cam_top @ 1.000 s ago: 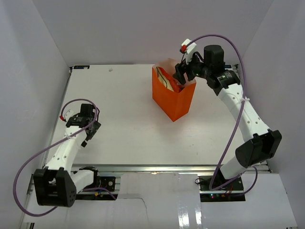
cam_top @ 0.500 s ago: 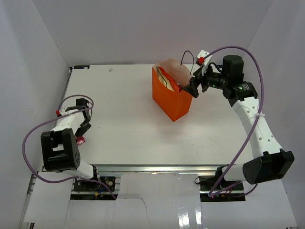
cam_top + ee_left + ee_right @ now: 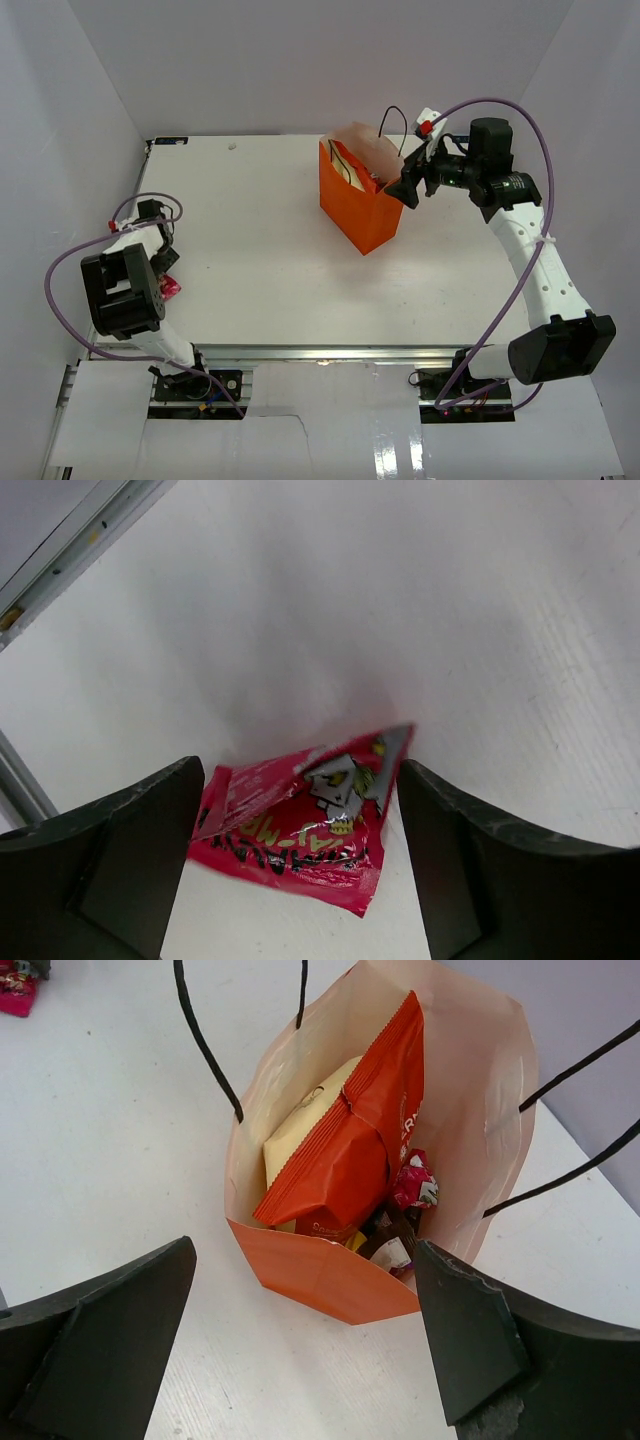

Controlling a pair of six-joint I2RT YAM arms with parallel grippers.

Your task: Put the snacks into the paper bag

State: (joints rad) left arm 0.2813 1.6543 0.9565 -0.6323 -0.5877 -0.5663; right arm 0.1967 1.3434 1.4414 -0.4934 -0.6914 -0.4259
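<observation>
Table [image 3: 260, 220] edge: red wrapper [image 3: 300, 825] within spread left gripper [image 3: 300, 780].

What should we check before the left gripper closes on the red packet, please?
1. Left gripper open: ok.
2. Red packet between its jaws: ok, roughly centred.
3. Jaws low enough to grip the packet: cannot tell.
4. Paper bag upright, mouth open: ok.
5. Space left in it beside the chip bag: ok, likely.
6. Right gripper open, holding nothing: ok.
</observation>
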